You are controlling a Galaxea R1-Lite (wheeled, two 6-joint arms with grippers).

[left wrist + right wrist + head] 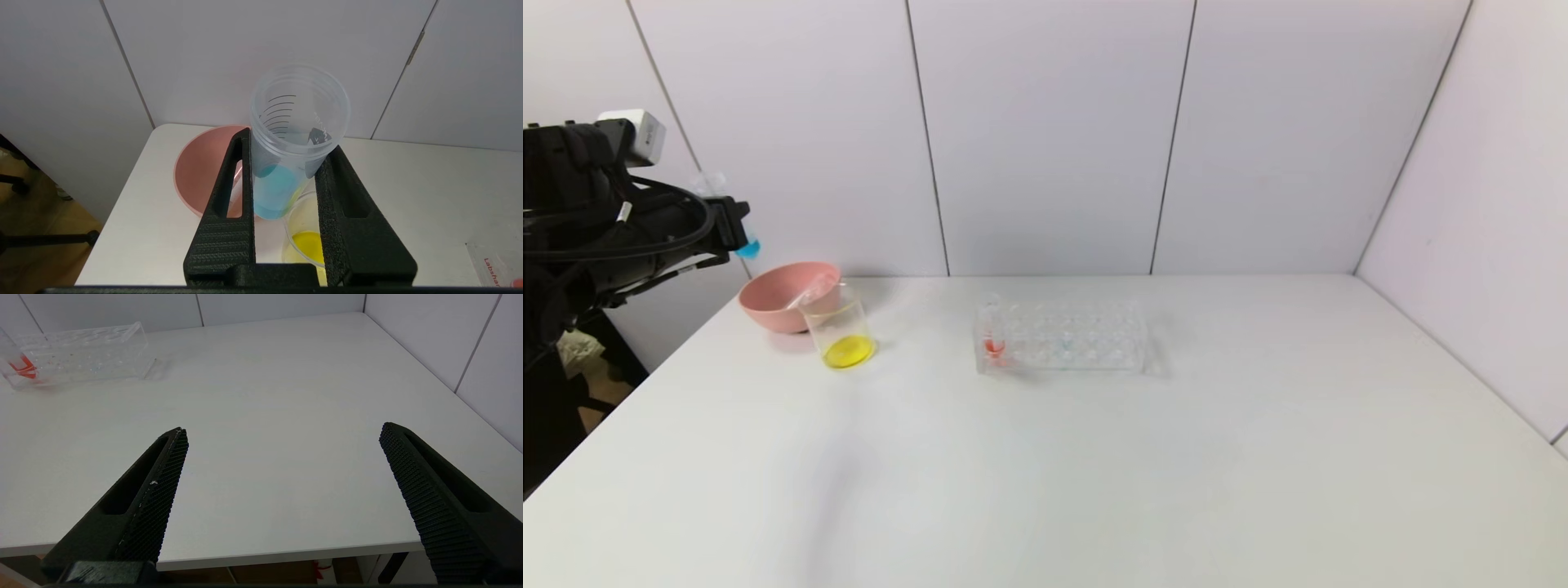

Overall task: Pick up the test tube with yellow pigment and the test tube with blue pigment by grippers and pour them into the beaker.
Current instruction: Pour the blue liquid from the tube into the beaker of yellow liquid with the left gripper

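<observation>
My left gripper (pixel 737 230) is shut on the test tube with blue pigment (pixel 749 247) and holds it in the air, above and left of the beaker (pixel 841 331). The tube leans a little, mouth up, with the blue liquid at its low tip. In the left wrist view the tube (pixel 273 192) sits between the closed fingers of my left gripper (pixel 290 141), over the beaker (pixel 308 245). The beaker holds yellow liquid. A clear, empty-looking tube (pixel 809 290) lies in the pink bowl (pixel 768 306). My right gripper (pixel 284 429) is open and empty over the table's front edge.
The pink bowl (pixel 196 171) stands just behind and left of the beaker. A clear tube rack (pixel 1066 335) with a red-tipped tube (pixel 994 339) at its left end stands mid-table; it also shows in the right wrist view (pixel 81 351). Walls close in the back and right.
</observation>
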